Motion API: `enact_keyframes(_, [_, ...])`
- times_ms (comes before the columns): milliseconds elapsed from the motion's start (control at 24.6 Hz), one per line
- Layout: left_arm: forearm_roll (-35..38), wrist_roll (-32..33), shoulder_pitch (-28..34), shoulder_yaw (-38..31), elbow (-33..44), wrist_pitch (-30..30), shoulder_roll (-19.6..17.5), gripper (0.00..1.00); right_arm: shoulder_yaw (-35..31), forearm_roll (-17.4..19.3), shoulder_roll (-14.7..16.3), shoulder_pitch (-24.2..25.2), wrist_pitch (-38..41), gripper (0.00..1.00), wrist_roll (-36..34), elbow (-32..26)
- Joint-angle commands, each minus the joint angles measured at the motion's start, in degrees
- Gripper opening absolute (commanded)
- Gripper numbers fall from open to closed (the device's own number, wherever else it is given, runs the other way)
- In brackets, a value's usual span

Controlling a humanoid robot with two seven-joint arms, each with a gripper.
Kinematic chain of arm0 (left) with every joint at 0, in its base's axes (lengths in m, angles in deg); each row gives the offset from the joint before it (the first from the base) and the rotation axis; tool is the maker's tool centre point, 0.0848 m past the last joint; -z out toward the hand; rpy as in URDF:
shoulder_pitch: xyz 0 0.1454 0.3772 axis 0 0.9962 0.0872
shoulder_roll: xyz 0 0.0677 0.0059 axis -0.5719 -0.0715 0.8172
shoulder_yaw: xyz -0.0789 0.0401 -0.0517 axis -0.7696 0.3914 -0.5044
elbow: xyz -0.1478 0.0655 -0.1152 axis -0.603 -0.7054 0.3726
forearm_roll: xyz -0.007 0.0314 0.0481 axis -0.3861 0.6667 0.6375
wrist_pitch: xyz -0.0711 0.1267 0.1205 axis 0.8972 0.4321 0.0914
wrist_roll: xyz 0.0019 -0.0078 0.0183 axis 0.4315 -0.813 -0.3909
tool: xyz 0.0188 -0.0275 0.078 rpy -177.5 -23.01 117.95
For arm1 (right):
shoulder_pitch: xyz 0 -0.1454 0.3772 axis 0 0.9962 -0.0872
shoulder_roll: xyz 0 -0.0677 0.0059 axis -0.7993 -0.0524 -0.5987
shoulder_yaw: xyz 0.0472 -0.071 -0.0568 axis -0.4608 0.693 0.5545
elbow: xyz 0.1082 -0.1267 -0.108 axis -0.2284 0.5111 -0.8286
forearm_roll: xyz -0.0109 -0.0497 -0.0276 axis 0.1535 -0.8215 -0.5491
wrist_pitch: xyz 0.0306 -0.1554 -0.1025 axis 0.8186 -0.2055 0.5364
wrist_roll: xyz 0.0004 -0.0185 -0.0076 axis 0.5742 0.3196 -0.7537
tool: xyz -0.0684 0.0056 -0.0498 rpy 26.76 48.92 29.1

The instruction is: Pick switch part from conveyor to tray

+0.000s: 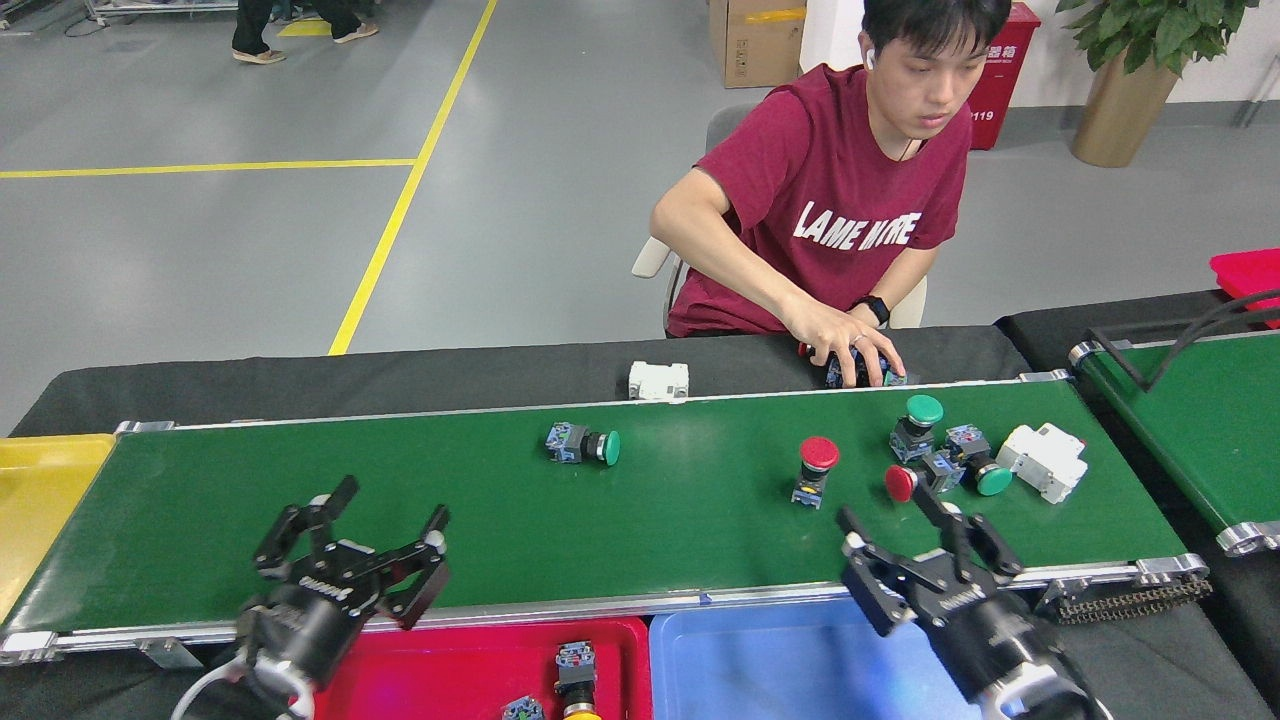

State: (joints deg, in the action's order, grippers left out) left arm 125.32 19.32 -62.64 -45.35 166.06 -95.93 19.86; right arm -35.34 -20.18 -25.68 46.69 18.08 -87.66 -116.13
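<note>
Several switch parts lie on the green conveyor: a green-capped one on its side, a red-capped one upright, and a cluster with green and red caps next to a white part. My left gripper hovers open over the belt's near left, holding nothing. My right gripper is open and empty at the belt's near edge, just below the cluster. The red tray holds a yellow-capped switch part and another.
A blue tray sits right of the red one, a yellow tray at the far left. A person sits behind the belt, hand on parts at its far edge. A white part lies there too. A second belt stands right.
</note>
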Motion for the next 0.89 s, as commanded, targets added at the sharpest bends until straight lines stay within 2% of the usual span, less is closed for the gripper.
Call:
enact_keyframes(0, [0.3,0.1,-3.4,2.3,-4.5,4.4,0.4,1.0,-0.3,0.2,0.8,2.0,-6.7,0.93,-3.3,-1.3])
enact_keyframes(162, [0.3,0.1,-8.6,3.6,-12.1,7.7,0.5,1.0,-0.5,0.2,0.7,5.3,-8.9,0.94,-3.2,-2.3])
enact_keyframes(365, [0.3,0.1,-13.3,3.7,-19.0,9.2,1.5,1.0,0.5,0.2,-0.1,3.8,-9.4,0.94,-2.5,-2.6])
enact_keyframes(446, [1.7,0.1,-15.6,4.5,-22.9,10.8,2.6,1.0,2.7,0.0,-0.5,-0.5,-10.6,0.92,-0.1,-2.3])
enact_keyframes(568, [2.4,0.1,-17.4,5.3,-25.6,12.2,2.8,1.0,11.6,-0.4,-1.1,-8.1,-15.9,0.92,4.9,-0.6])
enact_keyframes(649, [2.4,0.1,-17.4,5.3,-25.7,12.2,2.8,1.0,18.7,-1.2,-2.2,-14.5,-18.6,0.92,5.9,3.3])
enact_keyframes(731, [2.4,0.1,-17.4,5.3,-26.5,12.2,2.8,1.0,24.0,-3.4,-5.7,-20.1,-20.2,0.92,6.5,9.4])
enact_keyframes(852, [2.4,0.0,-18.5,5.3,-28.9,12.6,2.8,1.0,26.4,-7.4,-12.1,-25.9,-20.3,0.92,7.6,19.3])
